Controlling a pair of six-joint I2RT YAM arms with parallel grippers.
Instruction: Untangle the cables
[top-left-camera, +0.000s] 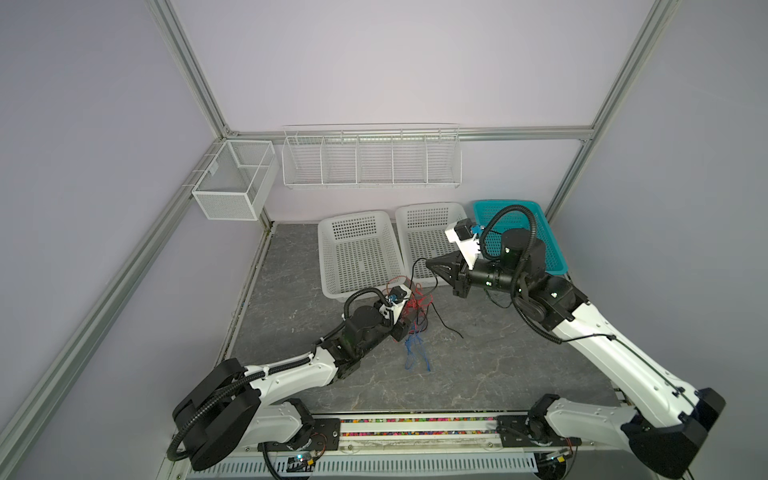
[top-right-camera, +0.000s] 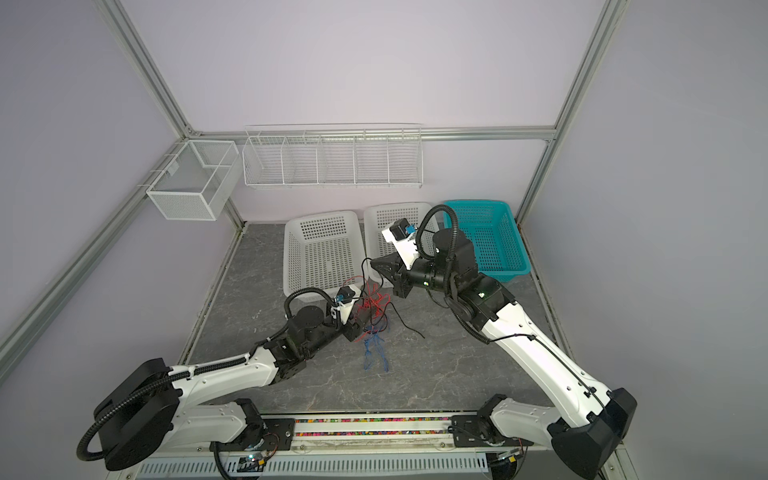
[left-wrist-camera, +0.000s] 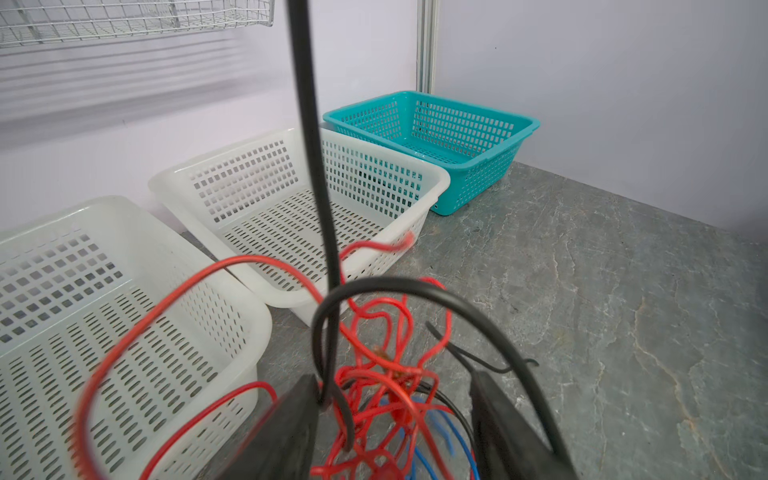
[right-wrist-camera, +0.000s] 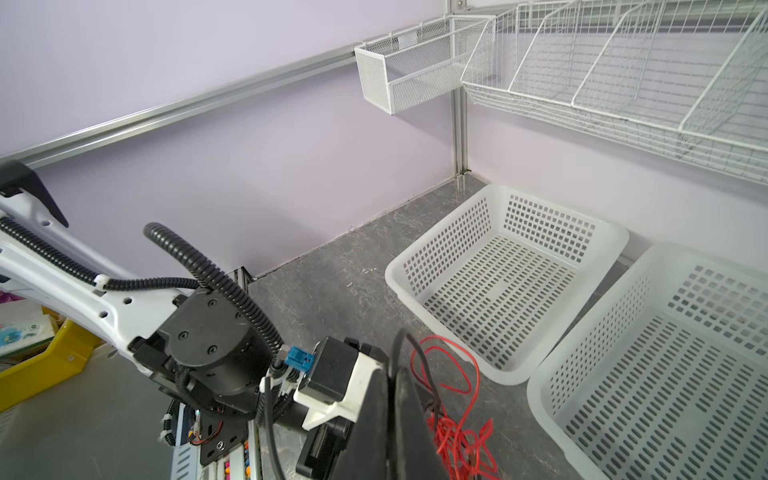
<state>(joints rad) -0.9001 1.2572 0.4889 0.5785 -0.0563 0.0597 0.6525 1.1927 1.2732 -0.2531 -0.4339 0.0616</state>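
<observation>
Right gripper (top-left-camera: 430, 262) pinched shut on the black cable (left-wrist-camera: 309, 145), left gripper (left-wrist-camera: 395, 376) half-open astride the red-and-blue tangle (top-left-camera: 417, 308) on the tabletop (top-left-camera: 478, 357): haul harder and that knot may cinch tight.

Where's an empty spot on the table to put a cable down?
The table is bare between the blue cable, the right arm and the front rail. A bare strip also runs between the left white basket and the side wall. It's crowded mid-table, where the cables bunch at the left gripper.
</observation>
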